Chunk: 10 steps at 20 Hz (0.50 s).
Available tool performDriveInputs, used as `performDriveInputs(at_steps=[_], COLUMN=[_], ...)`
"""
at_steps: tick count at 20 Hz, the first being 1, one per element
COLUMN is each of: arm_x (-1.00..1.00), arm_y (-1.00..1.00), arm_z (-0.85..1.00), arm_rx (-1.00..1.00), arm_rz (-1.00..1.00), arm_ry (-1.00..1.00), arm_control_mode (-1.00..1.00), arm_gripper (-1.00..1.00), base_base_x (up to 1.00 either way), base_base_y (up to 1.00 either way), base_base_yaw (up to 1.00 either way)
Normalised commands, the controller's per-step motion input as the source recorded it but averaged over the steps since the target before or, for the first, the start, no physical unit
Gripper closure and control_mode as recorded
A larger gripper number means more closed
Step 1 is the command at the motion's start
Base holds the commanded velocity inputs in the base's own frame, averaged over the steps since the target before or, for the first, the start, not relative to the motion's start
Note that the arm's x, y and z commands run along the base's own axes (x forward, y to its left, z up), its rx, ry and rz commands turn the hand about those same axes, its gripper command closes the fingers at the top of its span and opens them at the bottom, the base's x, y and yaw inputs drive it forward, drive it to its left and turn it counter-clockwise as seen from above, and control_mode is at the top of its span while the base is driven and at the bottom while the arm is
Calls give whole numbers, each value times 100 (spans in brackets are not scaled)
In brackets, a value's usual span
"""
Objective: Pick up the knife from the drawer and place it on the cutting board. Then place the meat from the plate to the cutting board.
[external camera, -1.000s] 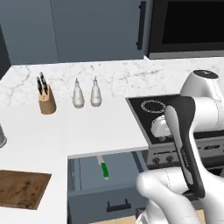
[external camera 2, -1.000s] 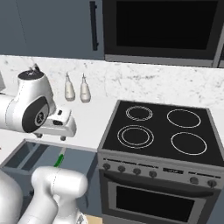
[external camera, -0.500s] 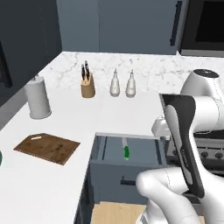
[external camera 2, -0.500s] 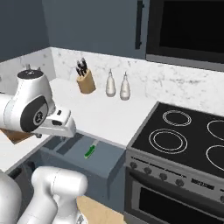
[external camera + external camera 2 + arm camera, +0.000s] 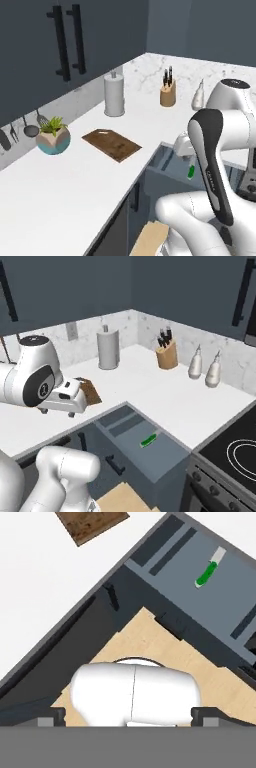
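While hanging out in front of the cabinets, carries nothing: gripper [image 5: 58, 412] with both tips spread to opposite sides of the hand view [image 5: 129, 716], empty gap between them. Sits above the counter's edge, just beside the near corner of the cutting board [image 5: 90, 392] as seen from the right base camera.

Knife [image 5: 148, 440] lying flat in the pulled-out drawer [image 5: 125, 426], green handle toward the drawer front, short blade toward the back; touching the grey drawer floor, well apart from the gripper. Seen from the hand camera up and to the right [image 5: 206, 574], inside the drawer [image 5: 165, 587], with a corner of the cutting board [image 5: 92, 524] at the top edge.

Cutting board [image 5: 111, 144] bare on the white counter [image 5: 75, 190], between a potted plant [image 5: 52, 140] and the drawer [image 5: 165, 160]. Behind it a paper towel roll [image 5: 114, 94]; farther along, a tan knife block [image 5: 168, 92]. Two pale bottles [image 5: 195, 367] near the wall, stove [image 5: 235, 451] beyond the drawer.
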Motion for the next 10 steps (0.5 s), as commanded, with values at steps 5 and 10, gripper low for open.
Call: performDriveInputs(at_steps=[5, 10], arm_x=[0, 0], arm_y=[0, 0], arm_z=[0, 0], arm_rx=[0, 0], arm_rz=[0, 0], arm_ry=[0, 0], arm_control_mode=[100, 100], arm_gripper=[-100, -100], base_base_x=[0, -9], base_base_y=[31, 15], base_base_yaw=[67, 54])
